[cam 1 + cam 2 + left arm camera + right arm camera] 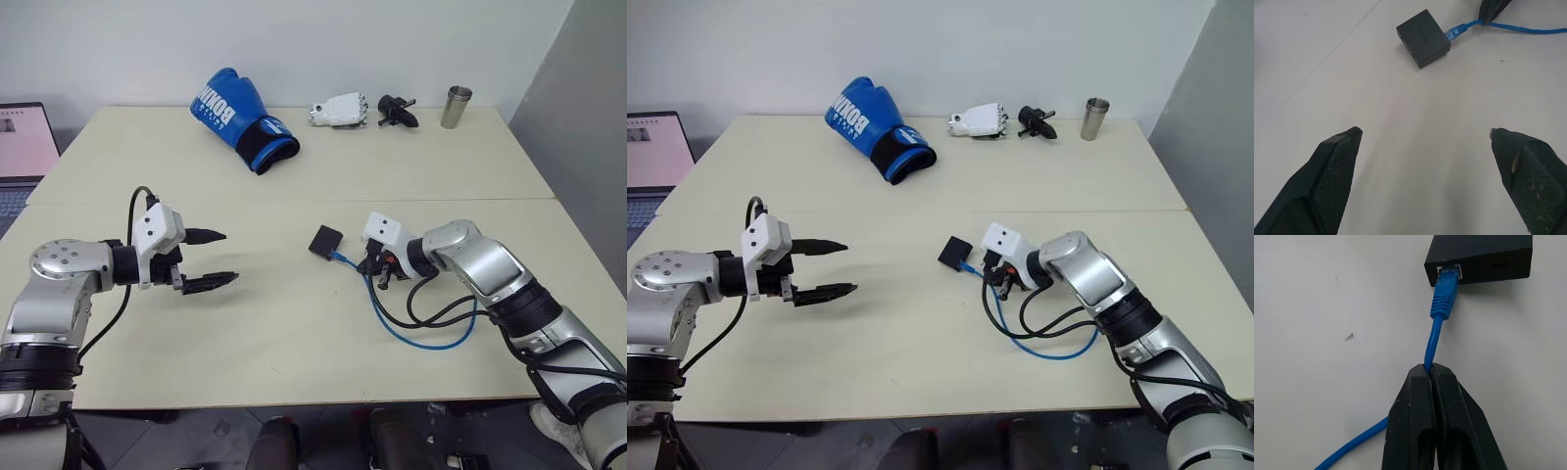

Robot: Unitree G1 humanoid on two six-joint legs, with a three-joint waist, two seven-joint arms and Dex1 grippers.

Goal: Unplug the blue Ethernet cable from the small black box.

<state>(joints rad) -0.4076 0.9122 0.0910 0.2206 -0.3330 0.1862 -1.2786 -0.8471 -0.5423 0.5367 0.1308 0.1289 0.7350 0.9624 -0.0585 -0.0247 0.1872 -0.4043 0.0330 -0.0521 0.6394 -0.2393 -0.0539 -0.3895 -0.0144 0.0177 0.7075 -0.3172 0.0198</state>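
Fingers of the right gripper pinched the blue Ethernet cable, still plugged into the small black box at its twelve o'clock, while the left gripper gaped empty.

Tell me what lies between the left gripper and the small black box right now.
Only bare table. In the left wrist view the open left gripper faces the small black box across empty tabletop; the blue Ethernet cable leaves the box's far side.

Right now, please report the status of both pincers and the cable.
Left pincer open, hovering clear. Right pincer shut on the blue Ethernet cable, just behind the plug. Plug in the small black box port. Nothing in the way.
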